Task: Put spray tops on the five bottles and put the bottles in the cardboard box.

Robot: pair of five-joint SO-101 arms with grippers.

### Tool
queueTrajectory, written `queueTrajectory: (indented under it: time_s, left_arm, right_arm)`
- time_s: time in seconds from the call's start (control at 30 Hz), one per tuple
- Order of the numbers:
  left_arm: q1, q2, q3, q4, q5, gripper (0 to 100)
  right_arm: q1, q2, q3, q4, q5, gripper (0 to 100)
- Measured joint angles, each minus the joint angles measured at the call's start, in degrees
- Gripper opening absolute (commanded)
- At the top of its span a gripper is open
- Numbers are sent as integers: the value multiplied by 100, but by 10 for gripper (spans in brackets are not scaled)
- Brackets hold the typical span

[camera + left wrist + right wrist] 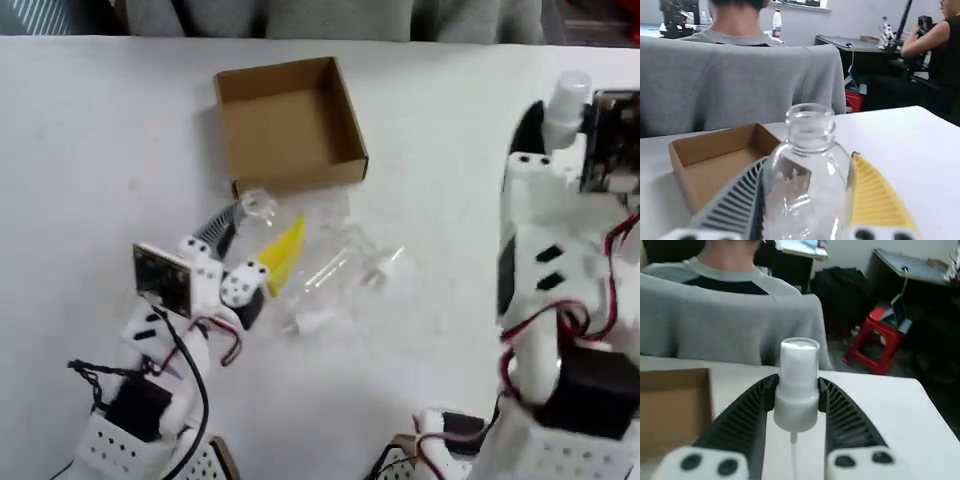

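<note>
While left gripper (810, 161) pinches clear bottle (807, 200), neck uncapped, right gripper (797, 382) clamps spray top (799, 365) well apart, off to bottle's right

Clear glossy bottle (807, 192), matt cardboard box (290, 125), ribbed plastic fingers (747, 415)

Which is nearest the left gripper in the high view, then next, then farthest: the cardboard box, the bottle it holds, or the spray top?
1. The bottle: between the jaws of the left gripper.
2. The cardboard box: just beyond the jaws, toward the table's far edge.
3. The spray top: far off on the right side, held in the right gripper.
</note>
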Motion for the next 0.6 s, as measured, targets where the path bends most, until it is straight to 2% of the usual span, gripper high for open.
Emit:
queueTrajectory:
  time_s: [0.17,0.33,0.43,0.6]
  left_arm:
    - [202,-334,527,0,0,20]
    - [237,-607,1020,0,0,20]
    - [237,-809,1187,0,-88,20]
    - [237,-1020,1415,0,-404,20]
  right_arm:
    - [-695,-246,0,-26,-879,17]
    - [-1565,-308,343,-457,-1002,17]
    - [-2101,-378,897,-1160,-1020,17]
    - [-2936,-598,2189,-2998,-1029,17]
